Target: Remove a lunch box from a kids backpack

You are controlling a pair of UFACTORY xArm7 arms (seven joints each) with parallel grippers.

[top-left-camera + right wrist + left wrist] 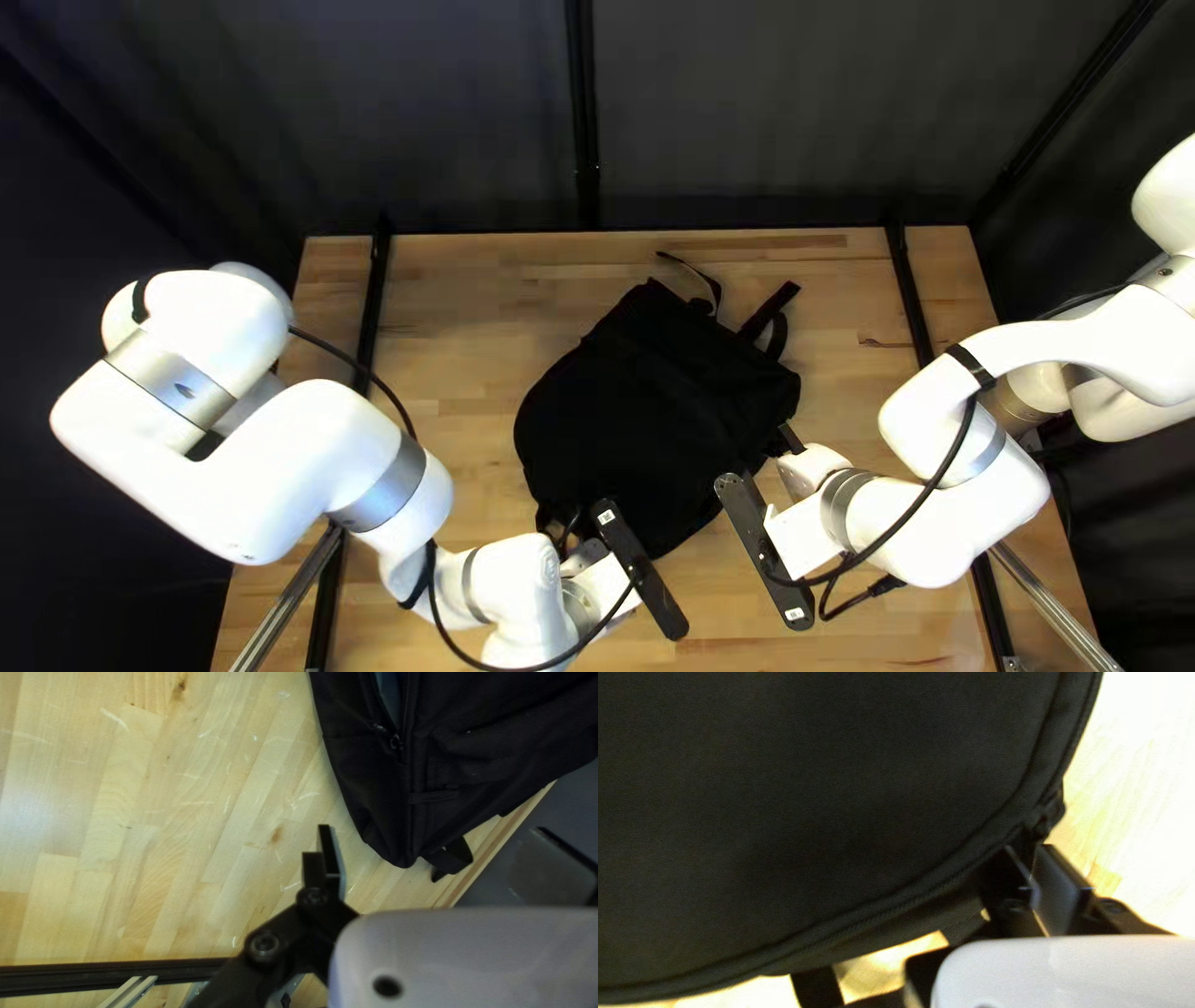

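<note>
Cable [375, 381] loops beside the white left arm [274, 461], which reaches over the wooden table [461, 299] from its left side. The left gripper [567, 532] is at the backpack's near left corner, its 2 fingers [1061, 886] drawn close together and pinching the pull of the curved zipper. The black backpack [647, 411] lies in the middle of the table, with 2 straps [769, 314] sticking out toward the far edge. On its right side, a zipper [395, 740] is partly undone, and a bluish strip shows through. The right gripper [768, 456] is just beside that side, its 2 fingers [333, 862] spread wide, with nothing gripped. Farther right, the white right arm [965, 485] reaches in.
</note>
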